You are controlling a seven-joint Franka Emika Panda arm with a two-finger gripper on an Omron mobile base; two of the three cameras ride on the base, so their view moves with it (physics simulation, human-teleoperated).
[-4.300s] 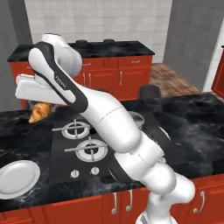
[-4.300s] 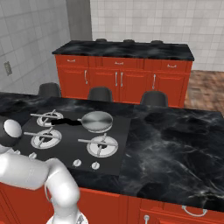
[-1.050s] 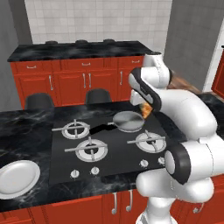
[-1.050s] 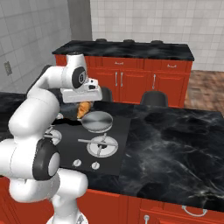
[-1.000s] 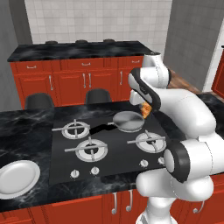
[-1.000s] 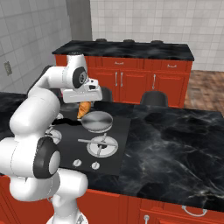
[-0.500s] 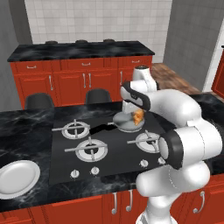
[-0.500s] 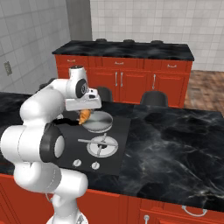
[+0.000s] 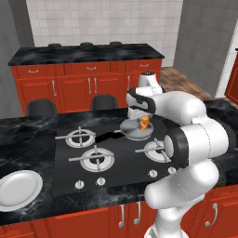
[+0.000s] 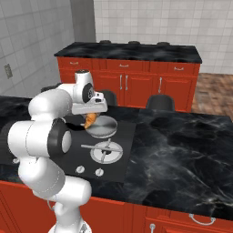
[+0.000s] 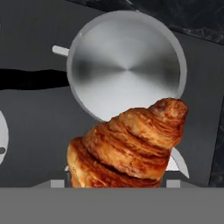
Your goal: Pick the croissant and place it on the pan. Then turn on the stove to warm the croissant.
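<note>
The golden-brown croissant (image 9: 144,122) hangs just above the pan (image 9: 132,130), with my gripper (image 9: 143,119) shut on it. From the right base view the croissant (image 10: 90,119) hovers over the left rim of the grey pan (image 10: 104,127). In the hand view the croissant (image 11: 131,148) rises close in front and hides my fingertips. Behind it lies the round pan (image 11: 127,65), its black handle (image 11: 30,78) running off to the left. The pan rests on the rear right burner of the black stove (image 9: 109,153). Small silver knobs (image 9: 101,180) line the stove's front edge.
A round white plate (image 9: 17,189) lies on the black marble counter at the front left. Dark stools (image 9: 103,101) stand behind the island, and red cabinets (image 9: 88,86) line the back wall. Wide marble counter (image 10: 182,150) stretches right of the stove.
My hand has come down and shifted slightly left with the croissant, from above the pan's right side to just over the pan. The pan and stove have not moved.
</note>
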